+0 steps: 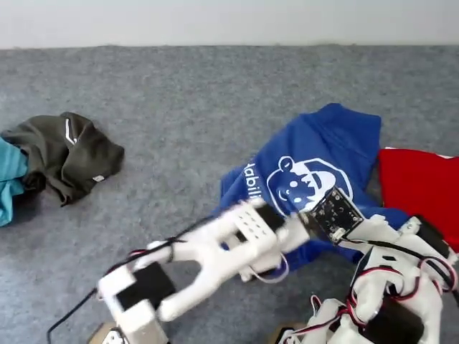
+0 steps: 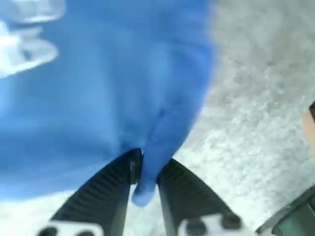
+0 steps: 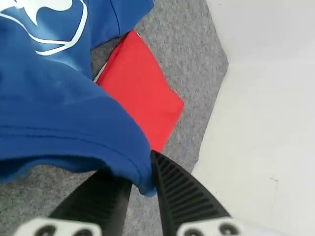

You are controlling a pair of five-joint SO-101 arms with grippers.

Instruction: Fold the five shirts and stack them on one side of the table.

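The blue shirt (image 1: 308, 168) lay print-up on the grey table (image 1: 201, 86), toward 4 o'clock from the table's middle in the high view. Its long axis ran from 1 o'clock at the far end to 7 o'clock at the end nearest my arms. A folded red shirt (image 1: 419, 190) sat just beside it at 3 o'clock. A crumpled dark olive shirt (image 1: 68, 154) and a teal shirt (image 1: 8, 183) lay well away from the blue shirt at 9 o'clock. Both arms were at the blue shirt's near edge. My left gripper (image 2: 143, 172) was clamped on a pinched-up fold of blue cloth, and my right gripper (image 3: 141, 174) was clamped on a hemmed corner. The shirt's body lay away from both sets of jaws, toward 1 o'clock, so I judged the fold would have to carry that near edge along the long axis.
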